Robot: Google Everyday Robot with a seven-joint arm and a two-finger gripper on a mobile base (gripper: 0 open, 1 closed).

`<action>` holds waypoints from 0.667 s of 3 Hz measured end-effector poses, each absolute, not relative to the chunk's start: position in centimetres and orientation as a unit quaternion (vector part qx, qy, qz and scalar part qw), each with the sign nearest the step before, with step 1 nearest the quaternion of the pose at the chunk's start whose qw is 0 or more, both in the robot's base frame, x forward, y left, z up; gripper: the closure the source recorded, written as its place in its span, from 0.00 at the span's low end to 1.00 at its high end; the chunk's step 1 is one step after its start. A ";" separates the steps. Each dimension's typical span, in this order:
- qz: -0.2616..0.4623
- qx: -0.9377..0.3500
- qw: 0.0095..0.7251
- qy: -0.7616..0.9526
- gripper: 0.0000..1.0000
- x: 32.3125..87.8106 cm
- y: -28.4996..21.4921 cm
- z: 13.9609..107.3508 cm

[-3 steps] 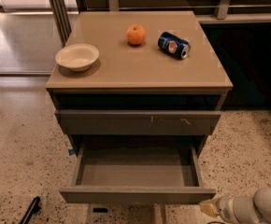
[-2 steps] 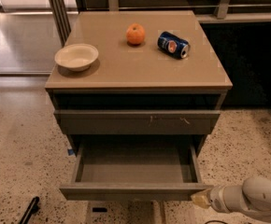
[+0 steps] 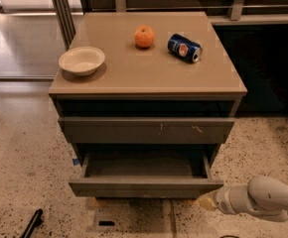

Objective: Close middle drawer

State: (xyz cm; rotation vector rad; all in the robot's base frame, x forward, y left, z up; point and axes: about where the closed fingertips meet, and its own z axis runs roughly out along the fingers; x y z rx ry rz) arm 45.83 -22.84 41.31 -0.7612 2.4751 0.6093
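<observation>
Your pincer (image 3: 207, 201), grip state I cannot tell, sits just beside the right front corner of the middle drawer (image 3: 144, 186); push nearer centre, straight inward.

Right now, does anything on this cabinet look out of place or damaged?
The soda can lies on its side on the cabinet top. The middle drawer stands pulled out, and the drawer front above it has small white scratch marks. The gripper is by that drawer's front corner, lower right in view.

text: none legible | emblem: round red-white mark seen on blue can (image 3: 184, 48), laid on tabletop (image 3: 134, 76) | end effector (image 3: 206, 201): positioned beside middle drawer (image 3: 144, 186) front right corner
</observation>
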 end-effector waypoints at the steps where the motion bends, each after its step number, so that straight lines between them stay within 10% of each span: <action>1: 0.221 -0.275 0.244 0.904 1.00 45.8 -22.7 41.1; 2: 0.186 -0.277 0.276 0.902 1.00 47.6 -23.0 42.2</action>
